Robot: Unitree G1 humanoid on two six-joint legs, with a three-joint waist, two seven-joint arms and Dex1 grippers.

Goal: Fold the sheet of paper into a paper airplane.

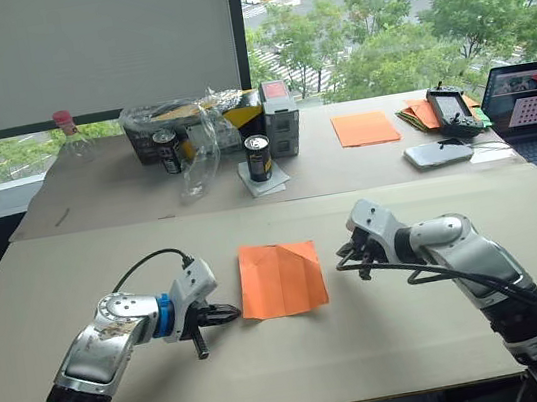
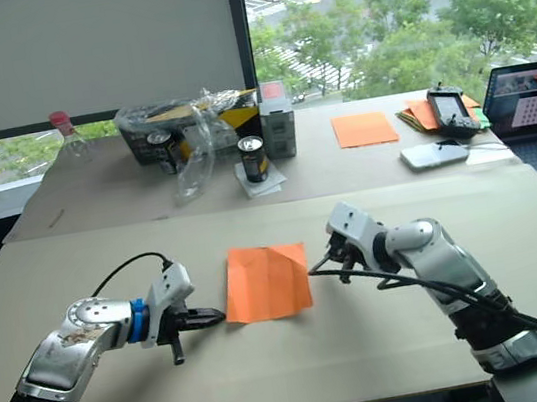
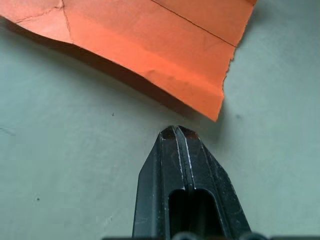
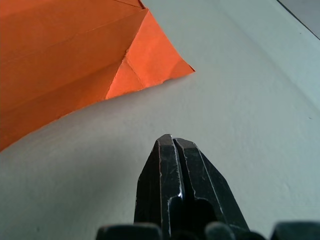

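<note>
The sheet of paper (image 1: 280, 278) lies flat on the near table, bright orange, roughly square, with crease lines across it. My left gripper (image 1: 233, 312) rests just off the sheet's near left corner, shut and empty; in the left wrist view its tip (image 3: 176, 132) stops a little short of the paper's corner (image 3: 150, 45). My right gripper (image 1: 341, 254) is beside the sheet's right edge, also shut with nothing in it; in the right wrist view its tip (image 4: 171, 142) points at the creased corner (image 4: 75, 65), apart from it.
On the far table stand two cans (image 1: 259, 157), a clear bag (image 1: 198, 151), a box (image 1: 281, 118), a smooth orange sheet (image 1: 365, 128), a pile of coloured papers (image 1: 422, 113), a controller (image 1: 452, 110), a phone (image 1: 438, 153) and a laptop (image 1: 533, 111).
</note>
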